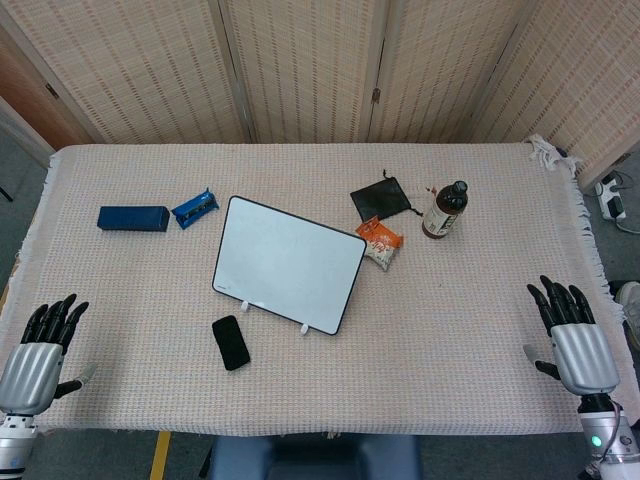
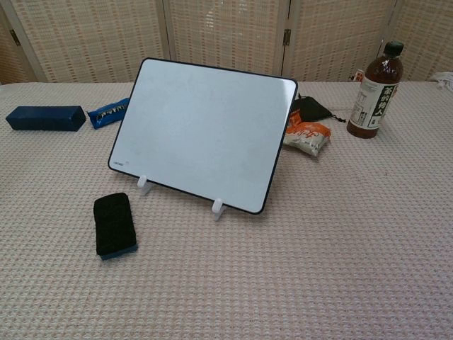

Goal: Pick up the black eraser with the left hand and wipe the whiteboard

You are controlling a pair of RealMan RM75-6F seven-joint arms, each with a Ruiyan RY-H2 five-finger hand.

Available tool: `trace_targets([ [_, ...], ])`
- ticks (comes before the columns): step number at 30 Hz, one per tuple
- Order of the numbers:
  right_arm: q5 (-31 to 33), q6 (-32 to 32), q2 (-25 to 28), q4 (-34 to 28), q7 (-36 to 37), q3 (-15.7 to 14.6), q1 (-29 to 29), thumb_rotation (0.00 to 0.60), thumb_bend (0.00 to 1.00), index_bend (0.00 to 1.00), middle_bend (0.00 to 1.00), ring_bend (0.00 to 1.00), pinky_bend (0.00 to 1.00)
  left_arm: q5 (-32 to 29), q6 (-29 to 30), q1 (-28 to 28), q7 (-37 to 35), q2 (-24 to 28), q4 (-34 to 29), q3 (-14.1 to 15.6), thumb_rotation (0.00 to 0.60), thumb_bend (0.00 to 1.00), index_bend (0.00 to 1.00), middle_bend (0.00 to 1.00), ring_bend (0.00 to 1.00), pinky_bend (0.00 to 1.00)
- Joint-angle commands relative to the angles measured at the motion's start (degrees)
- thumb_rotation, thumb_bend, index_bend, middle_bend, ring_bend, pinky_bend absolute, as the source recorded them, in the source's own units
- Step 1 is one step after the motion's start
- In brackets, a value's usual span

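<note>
The black eraser [image 1: 230, 342] [image 2: 115, 224] lies flat on the tablecloth just in front of the whiteboard's left corner. The whiteboard [image 1: 288, 262] [image 2: 205, 132] leans back on two small white feet in the middle of the table, its surface blank. My left hand [image 1: 42, 352] hovers above the table's front left corner, fingers spread and empty, well to the left of the eraser. My right hand [image 1: 575, 340] hovers above the front right corner, fingers apart, holding nothing. Neither hand shows in the chest view.
A dark blue box [image 1: 133, 218] [image 2: 44, 117] and a blue packet [image 1: 195, 208] [image 2: 108, 112] lie at the left rear. A black pouch [image 1: 383, 197], an orange snack bag [image 1: 380, 242] [image 2: 306, 136] and a brown bottle [image 1: 444, 210] [image 2: 375, 90] stand right of the board.
</note>
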Motion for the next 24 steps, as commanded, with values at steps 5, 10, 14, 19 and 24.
trace_targets([
  [5, -0.41, 0.65, 0.14, -0.18, 0.18, -0.05, -0.25, 0.600, 0.29, 0.00, 0.00, 0.00, 0.00, -0.19, -0.46, -0.11, 0.32, 0.09, -0.24, 0.12, 0.600, 0.29, 0.00, 0.00, 0.00, 0.00],
  [10, -1.07, 1.15, 0.30, -0.32, 0.23, -0.37, -0.51, 0.600, 0.29, 0.00, 0.00, 0.00, 0.00, 1.17, -0.83, -0.64, 0.46, -0.11, -0.27, 0.55, 0.600, 0.29, 0.00, 0.00, 0.00, 0.00],
  [14, -1.05, 1.49, 0.23, -0.44, 0.09, -0.37, -0.74, 0.600, 0.29, 0.00, 0.00, 0.00, 0.00, 3.89, -1.81, -1.82, -0.05, 0.30, -0.02, 1.42, 0.600, 0.29, 0.02, 0.08, 0.02, 0.05],
  [19, -0.75, 0.77, -0.41, -0.22, -0.35, -0.13, -0.28, 0.600, 0.29, 0.00, 0.00, 0.00, 0.00, 8.37, -7.21, -6.06, -0.32, 4.20, -2.05, 2.85, 0.600, 0.29, 0.10, 0.49, 0.35, 0.46],
  [24, -0.93, 0.64, -0.64, -0.23, -0.45, -0.31, -0.24, 0.600, 0.29, 0.00, 0.00, 0.00, 0.00, 13.08, -12.47, -11.34, 0.93, 5.18, -0.77, 3.21, 0.600, 0.29, 0.24, 0.81, 0.60, 0.72],
])
